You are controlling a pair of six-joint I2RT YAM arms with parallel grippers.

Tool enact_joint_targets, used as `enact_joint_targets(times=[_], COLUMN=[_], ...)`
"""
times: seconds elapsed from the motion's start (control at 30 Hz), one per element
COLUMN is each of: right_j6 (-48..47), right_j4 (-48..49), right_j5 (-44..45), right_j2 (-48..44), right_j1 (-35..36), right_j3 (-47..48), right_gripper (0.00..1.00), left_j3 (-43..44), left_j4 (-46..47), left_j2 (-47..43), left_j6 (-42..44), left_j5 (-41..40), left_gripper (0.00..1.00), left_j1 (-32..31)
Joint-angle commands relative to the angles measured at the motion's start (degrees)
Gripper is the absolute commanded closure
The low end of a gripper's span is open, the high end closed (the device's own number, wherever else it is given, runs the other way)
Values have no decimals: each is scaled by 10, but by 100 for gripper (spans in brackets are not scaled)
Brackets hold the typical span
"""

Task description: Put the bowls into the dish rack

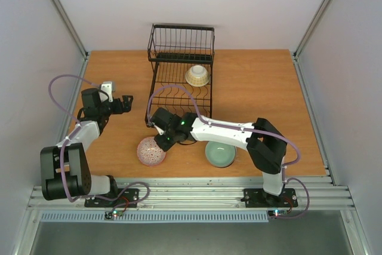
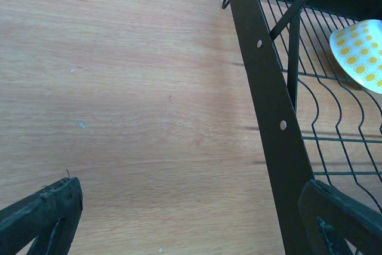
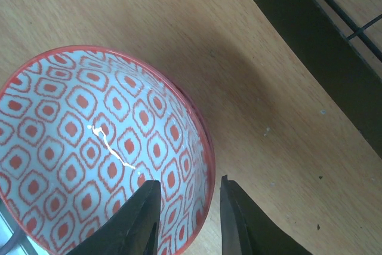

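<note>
The dish rack (image 1: 153,88) sits far-middle on the table (image 1: 268,100), basket end at the back. One bowl (image 1: 197,75) is in the slotted part, just ahead of the basket. Two more sit in front of the rack, the left bowl (image 1: 151,151) and the right bowl (image 1: 219,153). The right gripper (image 3: 188,207) straddles the left bowl's rim, and the left gripper (image 1: 125,104) is just left of the rack.

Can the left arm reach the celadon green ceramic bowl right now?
Probably not: the right arm stretches across between the left gripper and the celadon green ceramic bowl.
</note>
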Motion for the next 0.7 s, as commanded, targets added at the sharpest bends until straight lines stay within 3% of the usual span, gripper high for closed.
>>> enact_joint_targets(times=[0.0,0.67], right_j6=[3,-8], right_j4=[2,-21], right_j5=[15,51], right_j2=[15,46], right_j1=[6,19], right_j3=[21,51], right_gripper=[71,82], left_j3=[12,15], left_j4=[18,13], left_j2=[7,11], left_j6=[9,9], left_j5=[5,12], left_gripper=[1,1], left_j1=[-2,-2])
